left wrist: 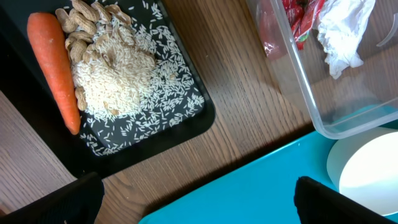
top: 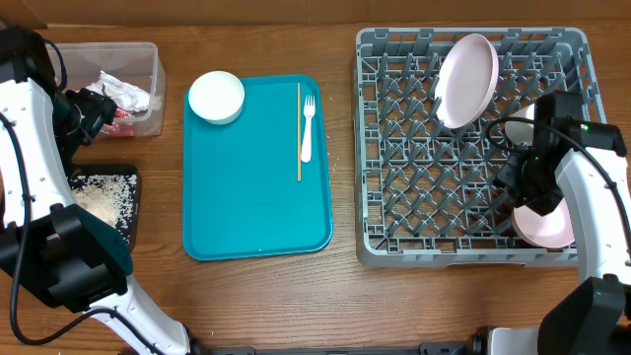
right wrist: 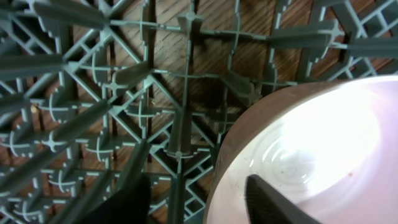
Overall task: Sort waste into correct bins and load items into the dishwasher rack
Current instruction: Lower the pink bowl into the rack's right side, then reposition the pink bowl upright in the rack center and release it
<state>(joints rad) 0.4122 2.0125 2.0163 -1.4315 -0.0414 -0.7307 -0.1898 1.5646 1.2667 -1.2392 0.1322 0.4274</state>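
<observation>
The left arm (top: pixel 30 128) and right arm (top: pixel 592 197) are showing white rounded shells joined by black joint housings, with thin black cables (top: pixel 508 120) looping beside them. A small green light (top: pixel 584 125) is glowing on the right arm's black housing. The fingers (left wrist: pixel 329 199) of the left claw (left wrist: pixel 198 200) and right claw (right wrist: pixel 196 199) are appearing matte black.

Teal tray (top: pixel 256 202): lower half flat and open; white bowl (top: pixel 216 97), stick (top: pixel 299 118) and fork (top: pixel 307 126) occupy its top. Counter (top: pixel 344 148) strip between tray and rack (top: pixel 394 251): passable. Rack: upright pegs (top: pixel 414 148) throughout, plate (top: pixel 465 81) leaning at rear, second bowl (top: pixel 548 227) at right front corner
</observation>
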